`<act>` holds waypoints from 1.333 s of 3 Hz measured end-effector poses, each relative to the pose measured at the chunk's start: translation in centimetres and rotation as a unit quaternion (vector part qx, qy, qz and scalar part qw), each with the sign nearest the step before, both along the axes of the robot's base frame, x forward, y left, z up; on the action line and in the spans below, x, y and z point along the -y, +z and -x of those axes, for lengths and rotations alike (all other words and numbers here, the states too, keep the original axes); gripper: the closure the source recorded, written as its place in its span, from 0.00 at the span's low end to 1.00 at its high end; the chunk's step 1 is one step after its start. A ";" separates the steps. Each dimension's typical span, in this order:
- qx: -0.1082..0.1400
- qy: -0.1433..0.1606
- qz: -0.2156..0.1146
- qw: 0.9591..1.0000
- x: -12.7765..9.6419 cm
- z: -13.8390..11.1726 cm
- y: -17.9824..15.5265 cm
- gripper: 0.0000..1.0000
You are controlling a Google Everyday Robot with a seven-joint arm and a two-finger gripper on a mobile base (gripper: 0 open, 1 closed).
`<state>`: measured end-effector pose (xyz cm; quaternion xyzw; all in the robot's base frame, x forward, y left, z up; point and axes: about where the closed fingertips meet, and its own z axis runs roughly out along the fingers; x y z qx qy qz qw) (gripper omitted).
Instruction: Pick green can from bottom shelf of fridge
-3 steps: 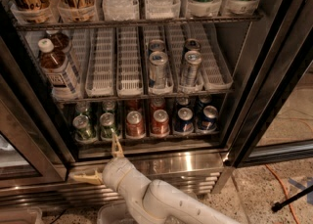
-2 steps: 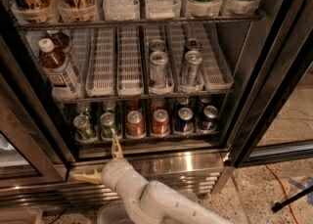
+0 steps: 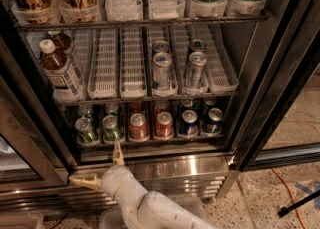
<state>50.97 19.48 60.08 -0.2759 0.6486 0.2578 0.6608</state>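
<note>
Nothing much has moved since a second ago: the gripper (image 3: 95, 163) hangs a little lower on the left, just in front of the ribbed steel base (image 3: 190, 167) of the fridge (image 3: 262, 93), and the cans stand as they did.

Starting at the left, a brown bottle with a white cap (image 3: 60, 69) leans in the rack above. Below it, on the bottom shelf (image 3: 150, 143), two lanes of green cans come first. The green can (image 3: 111, 127) at the front of the second lane sits almost straight above the upper of the gripper's fingers (image 3: 118, 154). The jaws are spread wide, one finger pointing up toward that can and the other out to the left, with nothing between them. I'd judge this to be the approach, hand splayed so it can take a can's width once it rises to shelf height. It is still below the wire lip and clear of every can.

Moving right, the next lanes hold red-brown cans (image 3: 138, 126) and then dark blue cans (image 3: 189, 122), all packed close so each lane feeds forward. That crowding is the risk: a finger could nudge the neighbouring green can (image 3: 85, 129) or the red one beside it. Overhead, white slotted trays (image 3: 132, 63) carry taller silver cans (image 3: 161, 69).
</note>
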 end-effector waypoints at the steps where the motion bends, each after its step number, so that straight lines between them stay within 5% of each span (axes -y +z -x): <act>1: 0.000 0.000 0.000 1.000 0.0 0.0 0.0 0.18; 2: 0.000 0.000 0.000 1.000 0.0 0.0 0.0 0.43; 3: 0.000 0.000 0.000 1.000 0.0 0.0 0.0 0.46; 4: -0.001 0.000 0.001 1.000 0.0 0.0 0.0 0.36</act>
